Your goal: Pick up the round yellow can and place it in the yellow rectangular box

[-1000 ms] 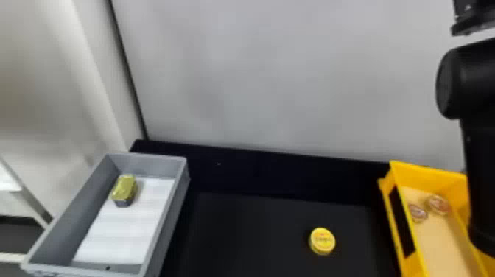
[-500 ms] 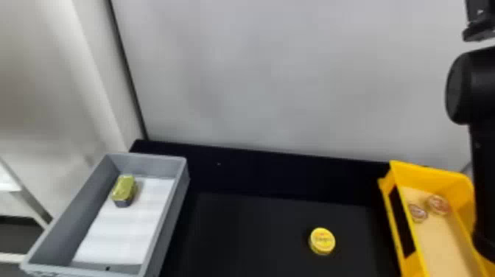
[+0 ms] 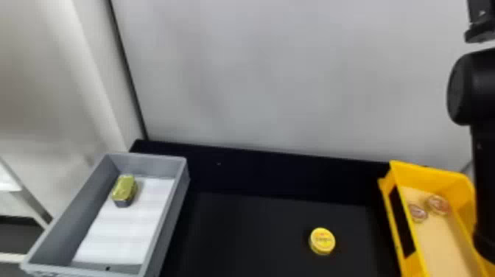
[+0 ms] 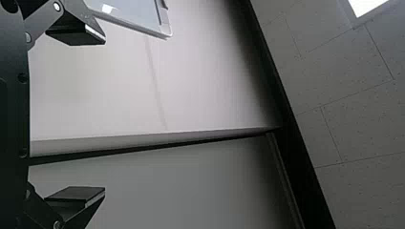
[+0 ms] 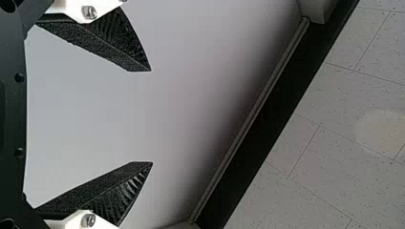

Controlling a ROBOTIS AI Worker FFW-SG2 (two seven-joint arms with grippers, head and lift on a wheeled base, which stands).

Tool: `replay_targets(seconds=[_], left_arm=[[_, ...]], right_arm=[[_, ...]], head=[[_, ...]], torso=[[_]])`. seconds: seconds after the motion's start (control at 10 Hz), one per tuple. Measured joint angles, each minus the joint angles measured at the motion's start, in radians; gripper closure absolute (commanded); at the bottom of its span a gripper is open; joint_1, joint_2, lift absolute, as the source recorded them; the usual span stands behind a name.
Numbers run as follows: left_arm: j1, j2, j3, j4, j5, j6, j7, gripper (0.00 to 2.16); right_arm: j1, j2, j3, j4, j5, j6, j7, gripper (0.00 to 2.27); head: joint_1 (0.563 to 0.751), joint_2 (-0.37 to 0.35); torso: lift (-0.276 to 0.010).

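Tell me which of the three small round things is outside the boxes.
The round yellow can, on the black surface between the grey box and the yellow box. The left reddish one and the right reddish one both lie inside the yellow box.

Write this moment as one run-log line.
round yellow can on black surface | yellow box to its right | left fingers open, empty | right fingers open, empty

- My right arm (image 3: 488, 158) stands upright along the head view's right edge.
- My right gripper (image 5: 151, 117) has its ridged fingers spread, tips well apart.
- My left gripper (image 4: 104, 114) holds its black fingers wide apart too.
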Motion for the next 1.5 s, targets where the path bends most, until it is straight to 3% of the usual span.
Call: replay_targets(seconds=[0.2,0.5,0.6,0.9,1.2,1.3,1.5], left_arm=[[0.0,0.0,0.001,-0.001,-0.002,0.002,-0.001,0.16],[0.001,0.001,0.01,-0.009,-0.011,0.008,-0.006,0.16],[0.002,0.002,0.016,-0.015,-0.015,0.012,-0.007,0.16],[0.003,0.008,0.024,-0.025,-0.022,0.029,-0.01,0.16],[0.0,0.011,0.025,-0.03,-0.024,0.044,-0.013,0.15],[-0.001,0.011,0.025,-0.031,-0.025,0.049,-0.015,0.15],[-0.004,0.011,0.025,-0.033,-0.025,0.059,-0.022,0.15]], right_arm=[[-0.007,-0.009,-0.003,-0.014,0.018,0.018,0.003,0.07],[-0.022,-0.107,-0.035,-0.102,0.064,0.135,0.006,0.07],[-0.017,-0.123,-0.046,-0.116,0.07,0.162,0.008,0.07],[0.024,-0.141,-0.094,-0.129,0.054,0.339,0.011,0.11],[0.092,-0.128,-0.151,-0.119,-0.049,0.619,0.011,0.12],[0.123,-0.106,-0.17,-0.115,-0.076,0.696,0.013,0.11],[0.167,-0.014,-0.244,-0.09,-0.126,0.805,0.073,0.12]], head=[[0.694,-0.078],[0.694,-0.078],[0.694,-0.078],[0.694,-0.08],[0.694,-0.078],[0.694,-0.078],[0.694,-0.078]], torso=[[-0.006],[-0.006],[-0.006],[-0.006],[-0.006],[-0.006],[-0.006]])
